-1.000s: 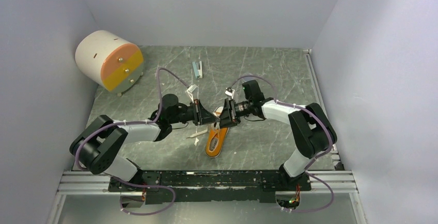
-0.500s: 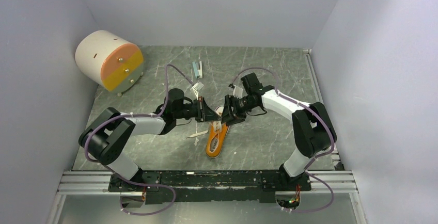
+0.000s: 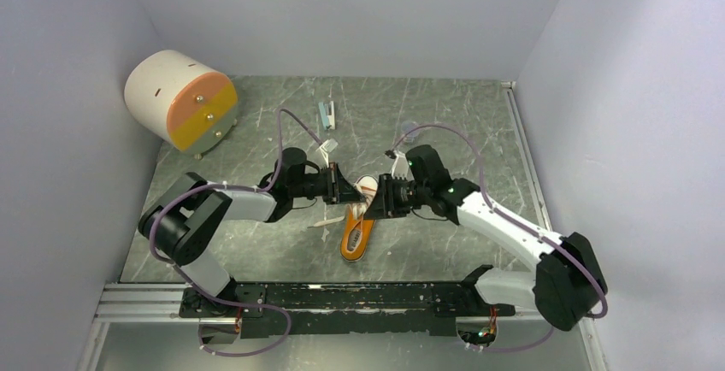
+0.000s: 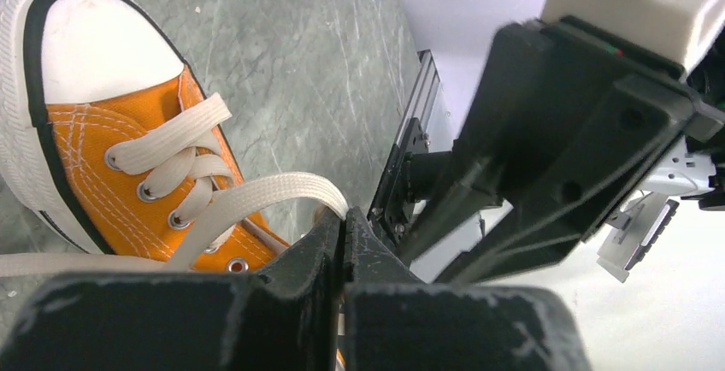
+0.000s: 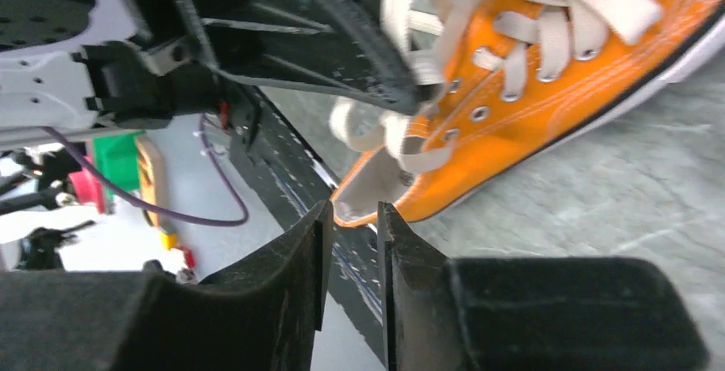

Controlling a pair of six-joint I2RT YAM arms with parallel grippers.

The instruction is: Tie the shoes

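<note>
The orange sneaker (image 3: 357,232) lies in the middle of the table with its white toe cap pointing to the back. It also shows in the left wrist view (image 4: 94,149) and the right wrist view (image 5: 547,106). My left gripper (image 3: 350,193) is at the shoe's left side. It is shut (image 4: 344,221) on a white lace (image 4: 256,200) that arches slackly from the jaws. My right gripper (image 3: 371,202) faces it from the right, just above the laces. Its jaws (image 5: 352,217) stand a narrow gap apart with nothing between them. Loose lace loops (image 5: 376,132) hang near the shoe's opening.
A white and orange cylinder (image 3: 179,99) stands at the back left. A small pale green item (image 3: 327,114) lies at the back middle. The metal rail (image 3: 342,298) runs along the near edge. Walls close in the left, back and right.
My right arm has swung its elbow out to the right and towards the front, and its gripper has shifted slightly beside the shoe. My left gripper has come down a little, still holding the lace.
</note>
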